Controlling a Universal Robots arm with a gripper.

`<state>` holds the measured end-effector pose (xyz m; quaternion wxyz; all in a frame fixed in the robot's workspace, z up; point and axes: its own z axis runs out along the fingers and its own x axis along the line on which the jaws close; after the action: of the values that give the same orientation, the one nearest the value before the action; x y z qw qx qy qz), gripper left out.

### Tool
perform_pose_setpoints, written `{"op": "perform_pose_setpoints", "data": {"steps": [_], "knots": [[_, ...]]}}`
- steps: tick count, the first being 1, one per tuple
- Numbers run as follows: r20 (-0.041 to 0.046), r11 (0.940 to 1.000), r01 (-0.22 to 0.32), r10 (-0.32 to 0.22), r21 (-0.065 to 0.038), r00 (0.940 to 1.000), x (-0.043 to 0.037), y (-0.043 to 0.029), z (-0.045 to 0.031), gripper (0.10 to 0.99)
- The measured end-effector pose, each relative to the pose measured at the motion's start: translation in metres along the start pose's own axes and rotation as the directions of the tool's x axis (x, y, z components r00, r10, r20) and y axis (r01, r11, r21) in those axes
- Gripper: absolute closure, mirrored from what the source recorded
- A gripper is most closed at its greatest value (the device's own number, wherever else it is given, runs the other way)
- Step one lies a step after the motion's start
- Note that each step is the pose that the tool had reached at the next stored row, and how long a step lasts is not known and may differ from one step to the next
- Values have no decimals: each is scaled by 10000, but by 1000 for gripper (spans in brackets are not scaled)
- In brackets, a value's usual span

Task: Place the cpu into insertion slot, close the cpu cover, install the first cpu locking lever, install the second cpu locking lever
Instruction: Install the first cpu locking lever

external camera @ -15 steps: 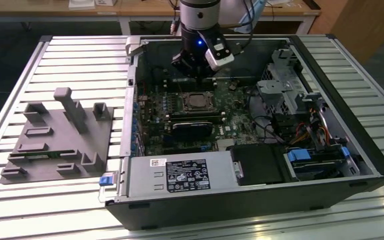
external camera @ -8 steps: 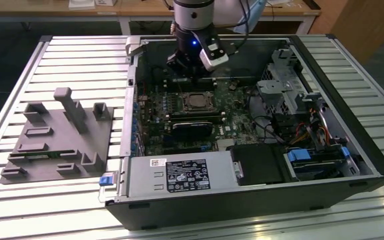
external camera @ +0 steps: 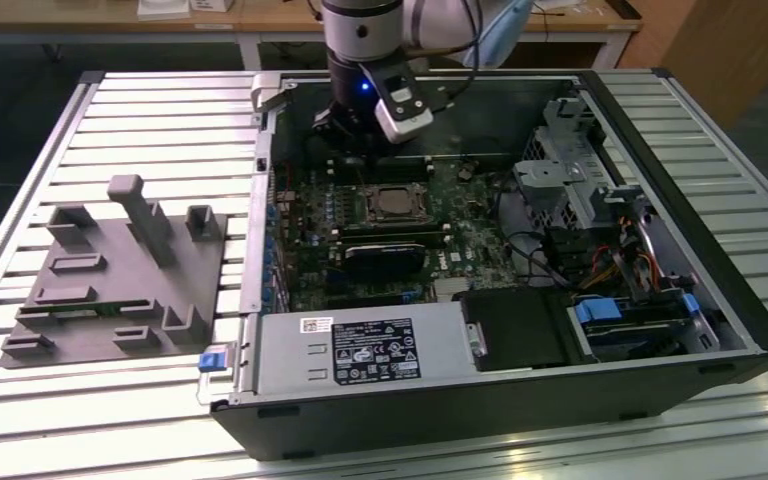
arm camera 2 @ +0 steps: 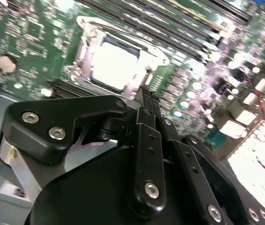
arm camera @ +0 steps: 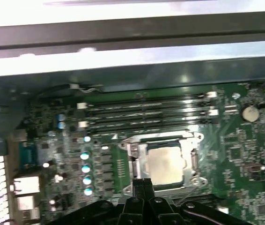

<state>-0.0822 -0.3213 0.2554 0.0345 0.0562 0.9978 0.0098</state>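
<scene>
The cpu (external camera: 390, 206) lies flat in the insertion slot (arm camera: 192, 138) on the green motherboard, its pale metal top showing in both wrist views (arm camera 2: 114, 65) (arm camera: 166, 164). The cpu cover (arm camera: 131, 155), a thin silvery frame (arm camera 2: 82, 52), lies down around the chip, which shows through its window. Whether the locking levers are latched is unclear. My gripper (external camera: 341, 148) hovers inside the case just beyond the socket, toward the case's back wall. Its black fingers (arm camera: 144, 183) (arm camera 2: 146, 97) are shut together on nothing and sit a little short of the socket's edge.
Long memory slots (arm camera: 146, 110) run beside the socket. The case's back wall (arm camera: 123, 70) is close behind the gripper. A black card (external camera: 384, 258), the power supply (external camera: 357, 350) and a drive cage (external camera: 571, 170) crowd the case. A grey fixture block (external camera: 117, 270) stands at the exterior view's left.
</scene>
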Motion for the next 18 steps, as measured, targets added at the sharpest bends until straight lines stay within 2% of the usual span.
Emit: {"op": "perform_pose_setpoints", "data": {"steps": [4,7,16,18], "knots": [[-3,10000,-1,1,-22,10000,106,-12,10,980],[-21,9998,-14,13,-175,10000,156,-18,15,980],[-111,9955,-72,62,-950,9999,293,-36,26,980],[-144,9925,-94,77,-1221,9999,306,-38,28,980]]}}
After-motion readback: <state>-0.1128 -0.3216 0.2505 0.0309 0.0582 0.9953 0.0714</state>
